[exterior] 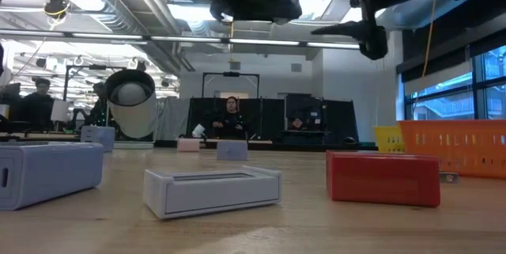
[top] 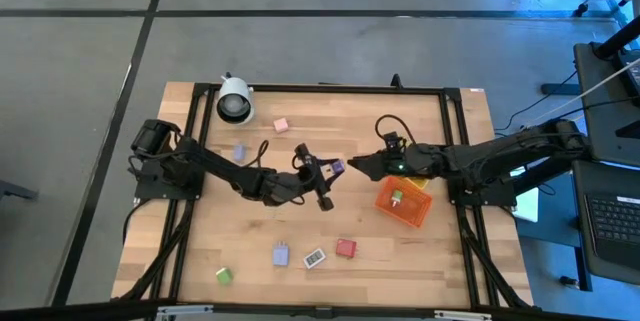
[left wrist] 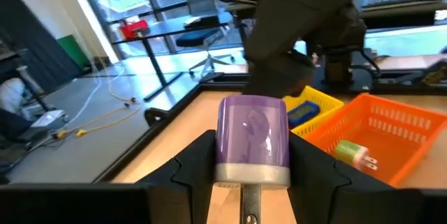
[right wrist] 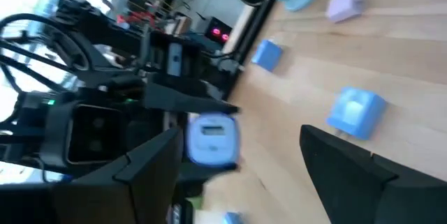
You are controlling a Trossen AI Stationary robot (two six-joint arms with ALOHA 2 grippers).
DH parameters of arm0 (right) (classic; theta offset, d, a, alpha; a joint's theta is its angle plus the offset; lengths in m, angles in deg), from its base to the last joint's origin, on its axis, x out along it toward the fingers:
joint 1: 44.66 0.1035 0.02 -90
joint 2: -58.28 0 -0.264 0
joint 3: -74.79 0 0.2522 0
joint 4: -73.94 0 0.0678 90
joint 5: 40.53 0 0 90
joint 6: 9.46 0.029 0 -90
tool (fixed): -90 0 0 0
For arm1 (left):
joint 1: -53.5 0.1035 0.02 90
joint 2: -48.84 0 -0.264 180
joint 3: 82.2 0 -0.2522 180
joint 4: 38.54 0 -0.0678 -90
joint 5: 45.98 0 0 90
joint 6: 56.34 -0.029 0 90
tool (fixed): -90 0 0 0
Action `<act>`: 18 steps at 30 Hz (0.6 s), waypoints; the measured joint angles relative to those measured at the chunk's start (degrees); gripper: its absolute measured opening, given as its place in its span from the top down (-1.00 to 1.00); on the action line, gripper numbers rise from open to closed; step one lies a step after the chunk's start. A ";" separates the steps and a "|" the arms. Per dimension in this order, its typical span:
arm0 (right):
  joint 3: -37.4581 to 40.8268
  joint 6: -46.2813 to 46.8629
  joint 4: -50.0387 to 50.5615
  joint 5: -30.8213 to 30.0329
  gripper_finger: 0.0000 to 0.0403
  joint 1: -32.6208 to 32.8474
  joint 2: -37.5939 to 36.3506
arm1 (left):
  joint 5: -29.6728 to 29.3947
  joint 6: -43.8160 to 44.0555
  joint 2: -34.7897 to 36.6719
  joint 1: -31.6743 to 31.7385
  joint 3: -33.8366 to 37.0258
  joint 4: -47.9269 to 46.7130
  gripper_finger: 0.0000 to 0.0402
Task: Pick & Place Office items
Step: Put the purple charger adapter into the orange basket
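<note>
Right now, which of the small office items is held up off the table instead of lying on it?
The purple block, clamped between the left gripper fingers near the table's middle. The pink, red, green and other pieces all lie on the wood or in the bins.

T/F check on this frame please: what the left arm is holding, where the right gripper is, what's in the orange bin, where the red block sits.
1. The left gripper is shut on a lavender block. True.
2. The right gripper is down inside the orange bin. False: in the high view it is outside the bin, fingers open, facing the left gripper near the table's middle.
3. The orange bin is empty. False: a small green and white piece lies in it.
4. The red block lies on the table near the front edge, beside a white piece. True.
5. The white cylinder is held by the left arm. False: it stands alone near the table's far edge.
</note>
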 joint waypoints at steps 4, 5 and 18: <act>0.00 -1.33 -6.08 0.00 -0.44 -0.01 3.31 | 2.32 0.02 0.00 0.89 0.00 -0.39 0.31; 0.00 -1.39 -6.96 0.00 -0.44 -0.05 4.14 | 2.47 0.00 0.00 1.09 0.00 -0.44 0.31; 0.00 -1.37 -14.58 0.47 -0.40 -0.48 10.96 | 2.78 0.00 0.00 1.44 0.00 -1.61 0.31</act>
